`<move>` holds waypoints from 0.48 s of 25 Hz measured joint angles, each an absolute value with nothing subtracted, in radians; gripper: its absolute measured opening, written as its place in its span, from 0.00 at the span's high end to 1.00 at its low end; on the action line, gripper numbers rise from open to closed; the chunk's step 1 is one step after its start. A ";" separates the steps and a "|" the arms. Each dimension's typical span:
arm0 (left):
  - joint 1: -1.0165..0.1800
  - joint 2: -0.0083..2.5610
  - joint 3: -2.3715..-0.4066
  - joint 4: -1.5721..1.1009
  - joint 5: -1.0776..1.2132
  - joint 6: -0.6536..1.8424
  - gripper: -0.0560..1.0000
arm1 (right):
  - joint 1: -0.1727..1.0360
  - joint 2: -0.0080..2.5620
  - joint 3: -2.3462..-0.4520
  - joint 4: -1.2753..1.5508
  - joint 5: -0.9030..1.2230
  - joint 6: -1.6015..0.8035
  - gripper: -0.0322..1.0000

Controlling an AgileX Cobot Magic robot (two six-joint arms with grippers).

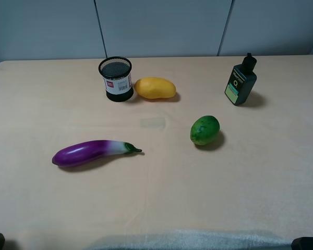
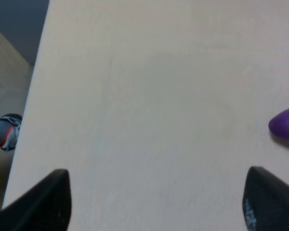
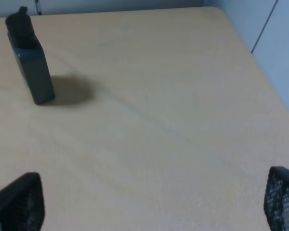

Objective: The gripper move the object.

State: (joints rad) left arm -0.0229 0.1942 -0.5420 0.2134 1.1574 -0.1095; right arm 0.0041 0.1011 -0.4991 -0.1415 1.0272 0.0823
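Observation:
The black wire-mesh pen cup [image 1: 116,79] with a white label stands upright at the back left of the table, touching or nearly touching a yellow mango [image 1: 155,88] on its right. It shows in neither wrist view. My left gripper [image 2: 156,202] is open and empty over bare table near the front left edge, far from the cup. My right gripper [image 3: 151,202] is open and empty over bare table at the front right. In the exterior high view only dark bits of the arms show at the bottom corners.
A purple eggplant [image 1: 91,152] lies front left; its tip shows in the left wrist view [image 2: 286,124]. A green fruit [image 1: 205,130] sits mid-right. A dark green-labelled bottle [image 1: 241,80] stands back right and shows in the right wrist view [image 3: 31,62]. The table's left edge [image 2: 26,120] is close.

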 joint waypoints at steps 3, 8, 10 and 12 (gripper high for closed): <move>-0.023 0.172 -0.532 0.210 1.165 -0.111 0.20 | 0.004 0.101 -0.499 -0.142 1.027 0.082 0.30; -0.022 0.148 -0.531 0.209 1.169 -0.112 0.20 | 0.004 0.101 -0.499 -0.142 1.027 0.082 0.30; -0.022 0.128 -0.530 0.209 1.169 -0.113 0.20 | 0.004 0.101 -0.499 -0.142 1.027 0.082 0.30; -0.022 0.095 -0.530 0.209 1.170 -0.113 0.20 | 0.004 0.101 -0.499 -0.142 1.027 0.082 0.30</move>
State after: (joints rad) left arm -0.0219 0.0953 -0.5303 0.2087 1.1698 -0.1134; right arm 0.0041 0.1011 -0.4991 -0.1415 1.0272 0.0823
